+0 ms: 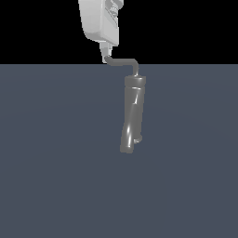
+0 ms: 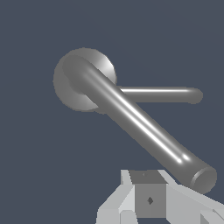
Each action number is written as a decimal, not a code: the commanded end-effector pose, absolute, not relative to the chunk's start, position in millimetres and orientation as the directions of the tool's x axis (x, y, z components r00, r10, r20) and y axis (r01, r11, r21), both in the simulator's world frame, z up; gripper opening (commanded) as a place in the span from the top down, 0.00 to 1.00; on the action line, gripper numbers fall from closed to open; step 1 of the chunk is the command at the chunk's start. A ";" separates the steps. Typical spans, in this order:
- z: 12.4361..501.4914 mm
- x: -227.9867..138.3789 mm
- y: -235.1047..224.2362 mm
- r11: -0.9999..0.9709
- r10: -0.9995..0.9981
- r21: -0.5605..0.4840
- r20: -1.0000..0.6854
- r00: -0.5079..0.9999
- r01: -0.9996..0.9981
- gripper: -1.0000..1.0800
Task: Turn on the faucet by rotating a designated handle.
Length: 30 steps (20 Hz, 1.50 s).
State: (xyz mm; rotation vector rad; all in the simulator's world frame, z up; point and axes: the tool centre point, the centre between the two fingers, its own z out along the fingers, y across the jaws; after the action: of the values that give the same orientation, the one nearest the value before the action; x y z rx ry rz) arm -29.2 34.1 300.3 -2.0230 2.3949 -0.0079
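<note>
Gripper (image 1: 106,56) tip at handle (image 1: 124,62) end, prob. touching; faucet (image 1: 132,114) upright below.

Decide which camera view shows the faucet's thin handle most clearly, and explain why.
The wrist view: the handle fills the frame as a long shiny rod, close above the gripper. In the exterior view the handle is only a small bent rod atop the faucet, touching the gripper's tip.

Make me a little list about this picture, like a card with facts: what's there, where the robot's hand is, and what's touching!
faucet: glossy grey tube, slightly bent, standing upright
handle: thin grey rod on top of the faucet, bent sideways toward the exterior view's left
gripper: white, right at the handle's tip
jaws: cannot tell if open or shut
touching: gripper looks to meet the handle's tip
floor: plain dark blue-grey
</note>
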 end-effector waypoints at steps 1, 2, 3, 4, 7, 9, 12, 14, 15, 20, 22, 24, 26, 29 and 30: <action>300.3 -39.0 25.2 0.175 -0.985 -0.003 0.000 -0.175 -0.985 1.00; 300.4 -42.0 23.6 0.175 -0.985 -0.003 0.000 -0.175 -0.985 1.00; 300.2 -44.9 22.0 0.175 -0.985 -0.002 0.000 -0.175 -0.985 1.00; 300.3 -47.9 20.4 0.175 -0.985 -0.002 0.000 -0.175 -0.985 1.00; 300.2 -56.9 15.6 0.174 -0.985 -0.002 0.000 -0.174 -0.985 1.00; 300.4 -63.0 12.2 0.174 -0.985 -0.002 0.000 -0.174 -0.985 1.00; 300.2 -72.0 7.3 0.174 -0.985 0.000 0.000 -0.174 -0.985 1.00; 300.4 -75.1 5.6 0.174 -0.985 0.000 0.000 -0.174 -0.985 1.00; 300.3 -70.6 10.9 0.167 -0.986 -0.004 0.000 -0.167 -0.986 1.00; 300.3 -79.0 -19.3 0.170 -0.986 -0.003 0.000 -0.170 -0.986 1.00; 300.3 -82.4 -31.5 0.170 -0.985 -0.002 0.000 -0.170 -0.985 1.00; 300.2 -85.8 -44.0 0.171 -0.985 -0.001 0.000 -0.171 -0.985 1.00; 300.3 -89.3 -56.4 0.172 -0.985 -0.001 0.000 -0.172 -0.985 1.00; 300.3 -92.7 -68.9 0.173 -0.985 0.000 0.000 -0.173 -0.985 1.00; 300.3 -89.0 -42.9 0.134 -0.991 -0.001 0.000 -0.134 -0.991 1.00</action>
State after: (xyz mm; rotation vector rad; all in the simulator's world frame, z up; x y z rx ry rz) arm -88.5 -42.9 300.3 -2.0662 2.3648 -0.0007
